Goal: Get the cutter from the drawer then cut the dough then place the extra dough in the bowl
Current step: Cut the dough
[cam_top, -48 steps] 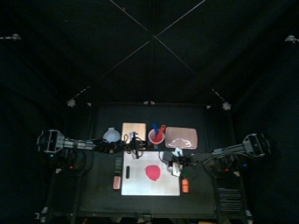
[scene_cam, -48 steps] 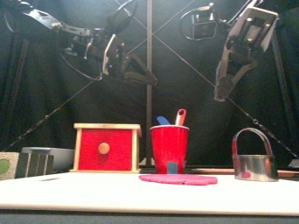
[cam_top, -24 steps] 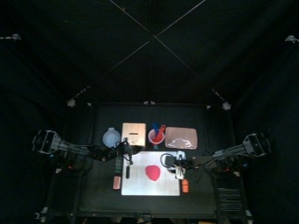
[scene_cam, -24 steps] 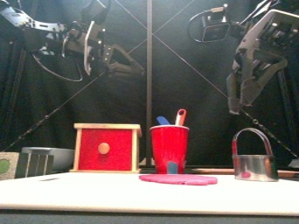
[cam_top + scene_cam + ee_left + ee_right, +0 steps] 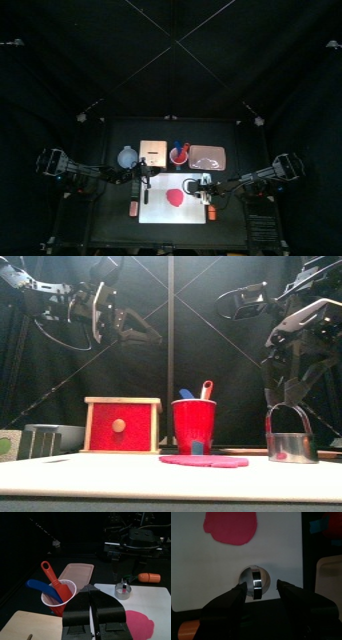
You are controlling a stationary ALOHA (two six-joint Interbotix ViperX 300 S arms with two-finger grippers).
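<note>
The right tool (image 5: 261,584) hangs open over the cutter (image 5: 291,438) at the board's (image 5: 211,577) right, beside the dough (image 5: 203,461); the left tool (image 5: 90,588) is closed, raised at left.

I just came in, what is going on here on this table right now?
The right gripper hangs with open jaws just above the round metal cutter with a flat metal strap handle, which stands on the white cutting board near the flat pink dough disc. It has not gripped the cutter yet. The left gripper, shut and empty, is high on the left. The dough looks uncut.
</note>
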